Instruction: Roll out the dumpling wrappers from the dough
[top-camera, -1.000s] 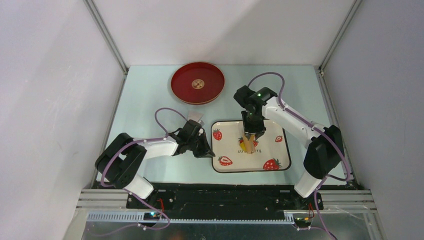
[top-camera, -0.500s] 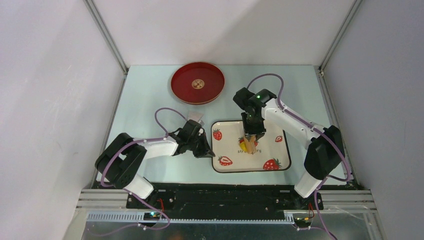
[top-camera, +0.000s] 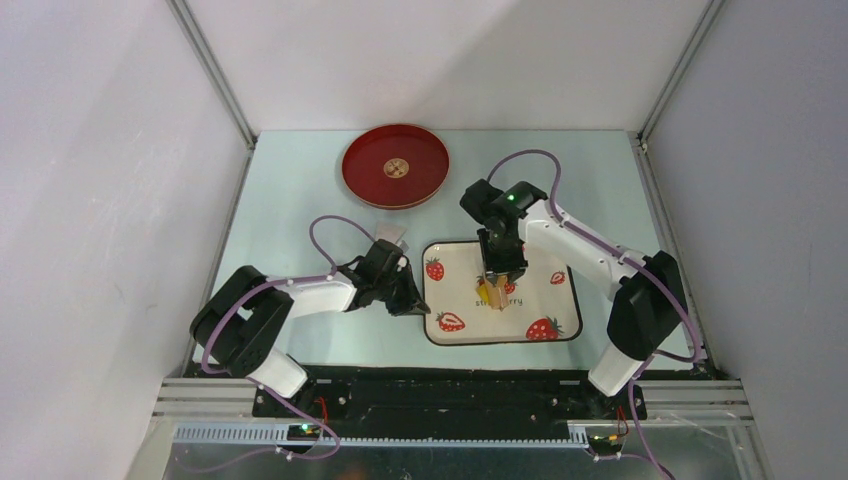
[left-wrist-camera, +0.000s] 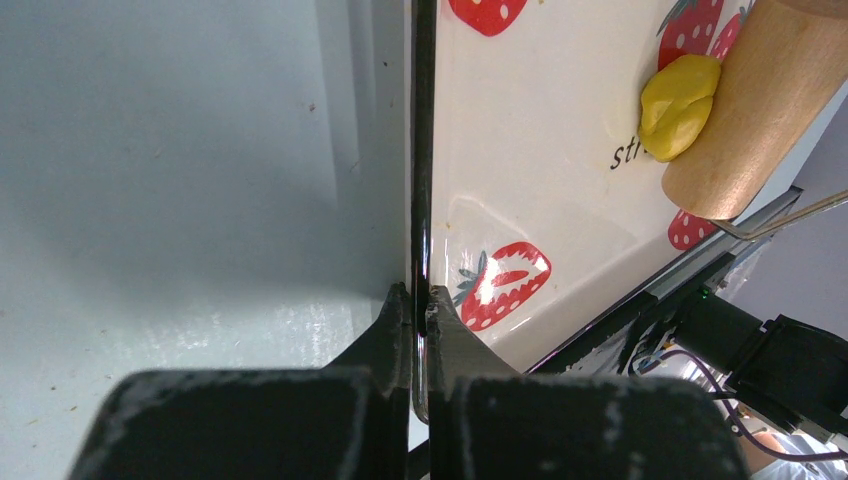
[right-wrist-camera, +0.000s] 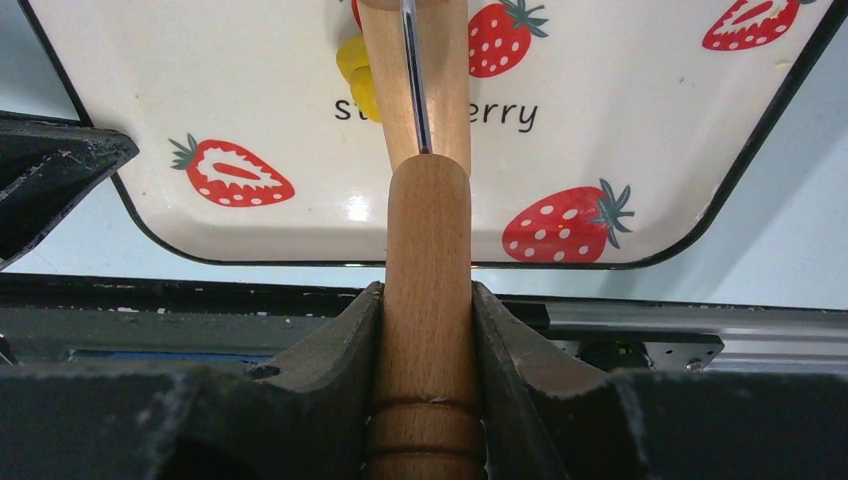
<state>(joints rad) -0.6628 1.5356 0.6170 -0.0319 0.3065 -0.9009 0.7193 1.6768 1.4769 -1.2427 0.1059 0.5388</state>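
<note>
**Roller on the dough, tray pinned at its edge**

The right jaws are clamped tight on the handle of the wooden roller (right-wrist-camera: 425, 260), with wood filling the whole gap between them. A thin metal rod (right-wrist-camera: 412, 70) joins the handle to the barrel, which lies on the strawberry tray (right-wrist-camera: 650, 130). The dough (right-wrist-camera: 358, 75) is a small yellow lump near the tray's middle, pressed against the barrel on the side facing the tray's left rim. The left jaws are pinched almost shut on that left rim (left-wrist-camera: 421, 150), with only the thin edge between them.

The tray rests on a pale blue-green desk (top-camera: 290, 190), enclosed by plain white walls with aluminium posts at the far corners.

Compared with a second ago, the right arm (top-camera: 580, 240) has moved slightly toward the tray's left side, taking the roller with it. The left arm (top-camera: 310, 293) has not moved.

Beyond the tray's far-left corner sits a red round plate (top-camera: 395, 165). A small pale object (top-camera: 391, 234) lies between the plate and the tray. The roller hides part of the dough and some letters printed on the tray. From above, the right wrist covers the tray's far middle.
</note>
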